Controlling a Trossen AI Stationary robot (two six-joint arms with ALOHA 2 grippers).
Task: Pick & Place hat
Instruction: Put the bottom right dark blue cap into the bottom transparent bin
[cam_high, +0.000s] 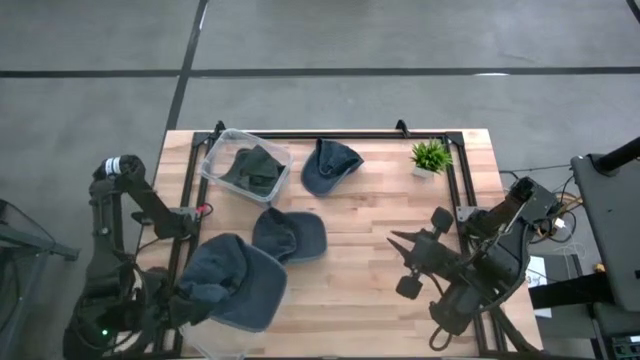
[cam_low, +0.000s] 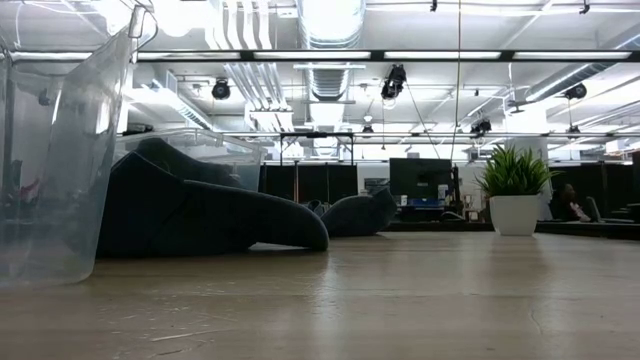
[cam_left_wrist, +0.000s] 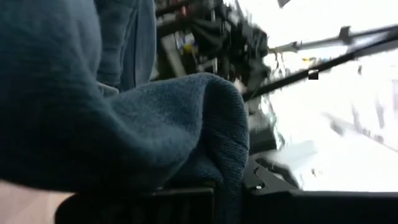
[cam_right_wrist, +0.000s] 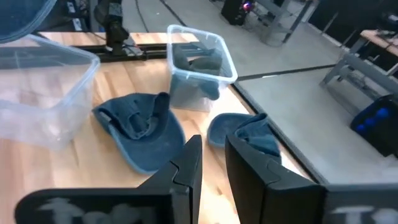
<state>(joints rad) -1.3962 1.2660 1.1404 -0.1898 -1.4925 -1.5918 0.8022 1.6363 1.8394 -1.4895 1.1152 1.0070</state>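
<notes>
We look across a wooden desk (cam_high: 370, 230) standing on a grey concrete floor, with an open workspace of ceiling pipes, lamps and monitors beyond it in the low view. A black rail frame runs around the desk's edges.

Near the far left corner sits a clear plastic bin (cam_high: 245, 165) with a dark green hat (cam_high: 255, 170) inside it. Just beside that bin, toward the middle of the far edge, a blue cap (cam_high: 328, 165) lies on the wood. A second blue cap (cam_high: 290, 236) lies near the centre of the desk. A small potted plant (cam_high: 430, 157) stands close to the far right corner, well apart from the caps.

At the near left, the left end effector (cam_high: 190, 300) is clenched on a large dark blue hat (cam_high: 235, 280), which spreads over the desk's near left corner; its wrist view is about half filled by the hat's knitted fabric (cam_left_wrist: 124, 124). Another clear bin (cam_low: 60, 160) stands at that corner, its wall close to the low camera, and the held hat is out of that camera's view.

The right end effector (cam_high: 405, 262) hovers above the right half of the desk, nothing between its fingers (cam_right_wrist: 186, 174), which stand a narrow gap apart. It points toward the central cap, with bare wood between them.
</notes>
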